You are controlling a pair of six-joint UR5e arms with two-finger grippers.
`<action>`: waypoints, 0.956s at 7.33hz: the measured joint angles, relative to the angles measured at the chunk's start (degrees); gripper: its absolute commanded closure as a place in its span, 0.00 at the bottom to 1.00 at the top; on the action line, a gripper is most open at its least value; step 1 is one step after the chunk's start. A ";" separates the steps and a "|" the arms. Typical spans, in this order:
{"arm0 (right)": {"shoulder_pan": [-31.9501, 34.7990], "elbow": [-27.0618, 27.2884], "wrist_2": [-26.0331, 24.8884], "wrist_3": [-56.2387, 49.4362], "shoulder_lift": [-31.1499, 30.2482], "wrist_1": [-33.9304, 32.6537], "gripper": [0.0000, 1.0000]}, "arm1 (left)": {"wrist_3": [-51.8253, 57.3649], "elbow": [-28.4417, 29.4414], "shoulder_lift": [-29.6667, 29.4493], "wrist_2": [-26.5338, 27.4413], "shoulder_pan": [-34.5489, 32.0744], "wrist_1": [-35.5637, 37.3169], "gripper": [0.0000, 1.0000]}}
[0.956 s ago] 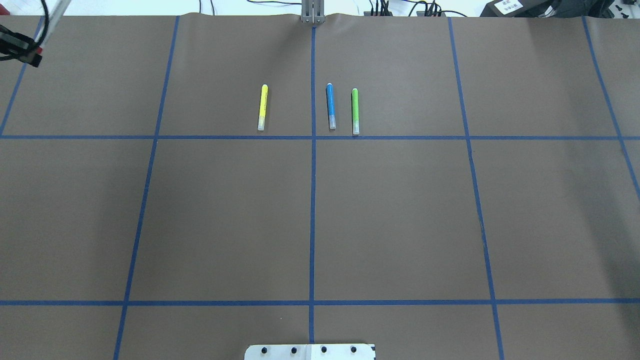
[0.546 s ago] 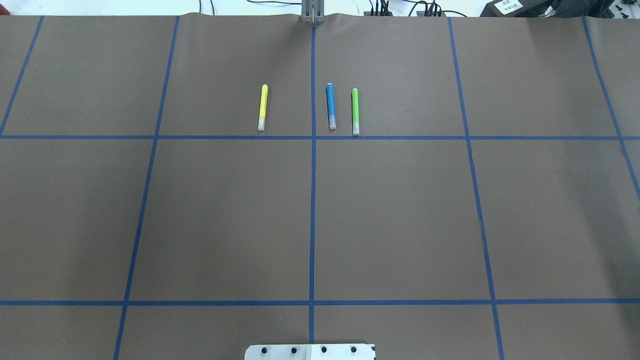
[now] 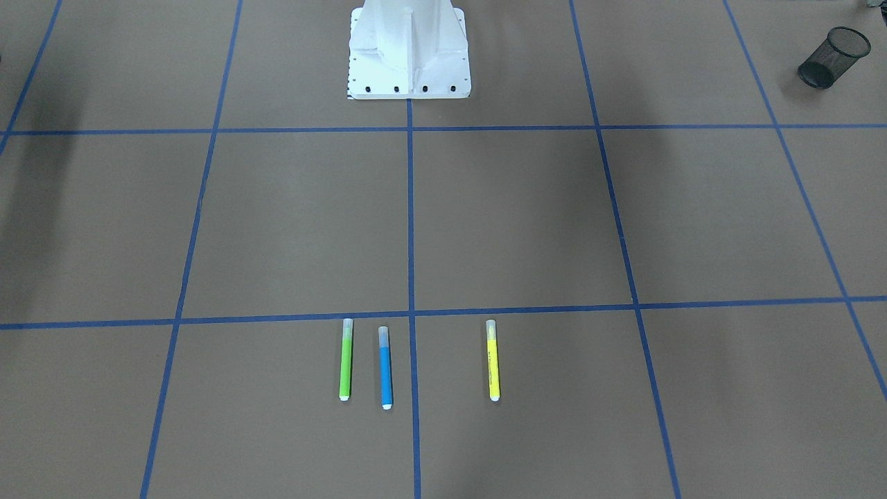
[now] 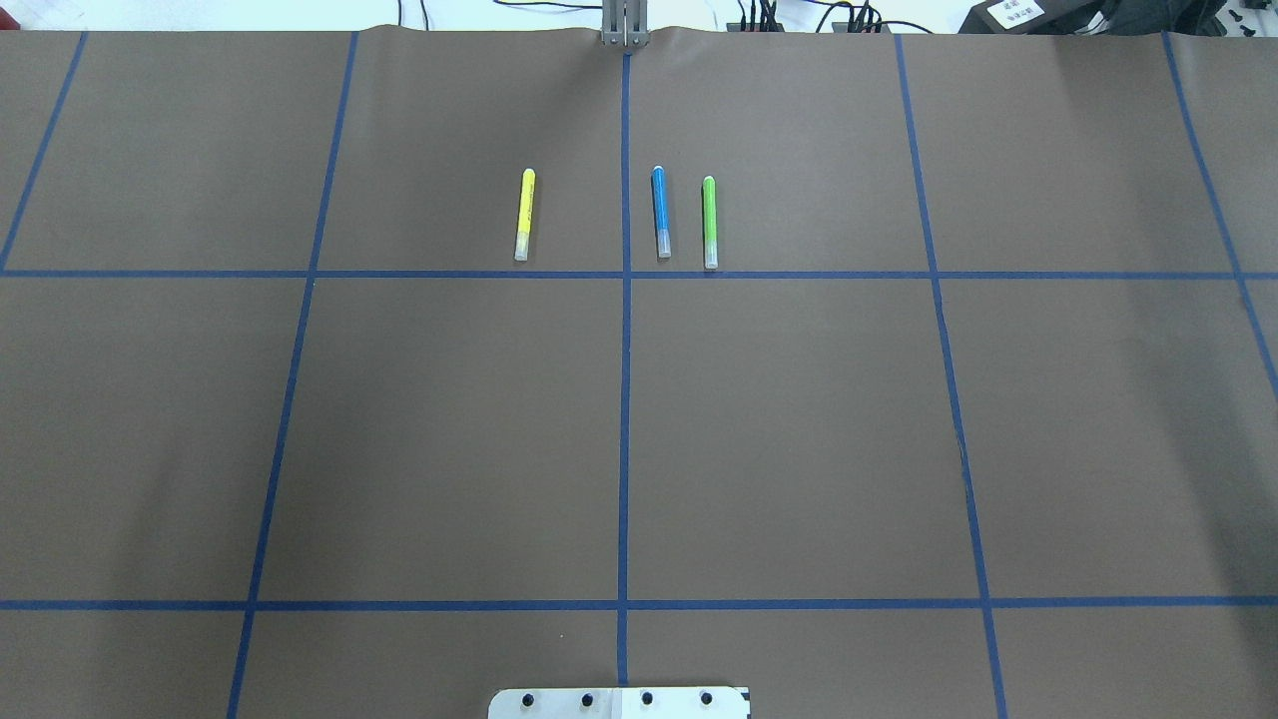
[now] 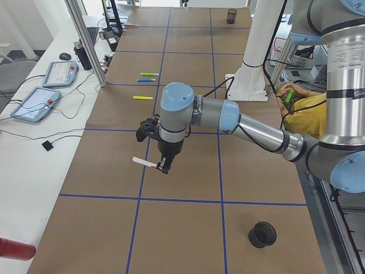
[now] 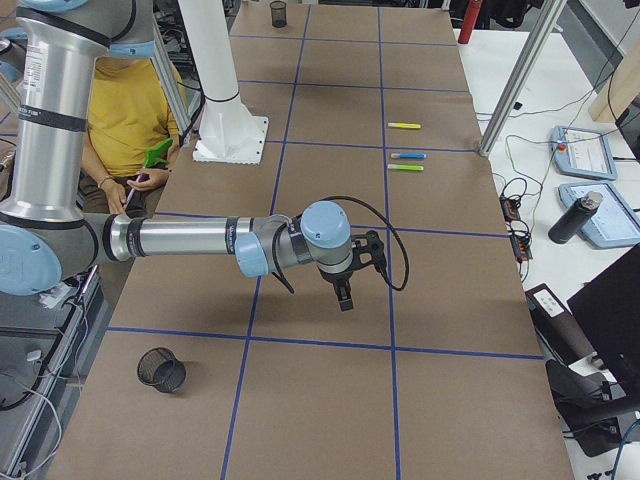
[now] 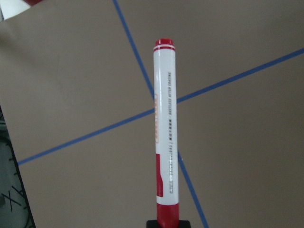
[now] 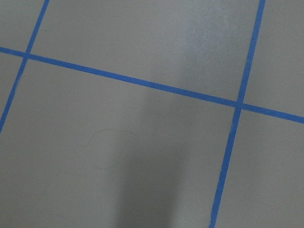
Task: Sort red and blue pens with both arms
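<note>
Red-capped pen [image 7: 165,128] clamped in left end effector [image 5: 164,166], barrel print unreadable; right end effector [image 6: 344,300] grip unclear.

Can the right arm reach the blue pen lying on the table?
Probably yes. The blue pen lies in the open, a gap apart from the green pen, nothing on top. The right gripper hangs over the table, with no object between them.

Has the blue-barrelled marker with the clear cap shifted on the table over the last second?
No. The blue-barrelled marker lies in the same spot, just right of the centre blue tape line, beside the green marker.
</note>
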 measured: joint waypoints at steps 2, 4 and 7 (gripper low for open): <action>0.00 -0.01 -0.03 -0.01 0.00 0.01 0.00 | 0.50 2.74 7.27 -2.99 -7.59 0.45 1.00; 0.00 -0.01 0.04 0.07 -0.08 0.00 0.00 | 0.89 3.97 15.47 -5.24 -15.27 0.39 1.00; 0.00 0.01 0.10 0.11 -0.17 0.09 0.00 | 2.75 4.03 24.66 -5.66 -26.91 4.52 1.00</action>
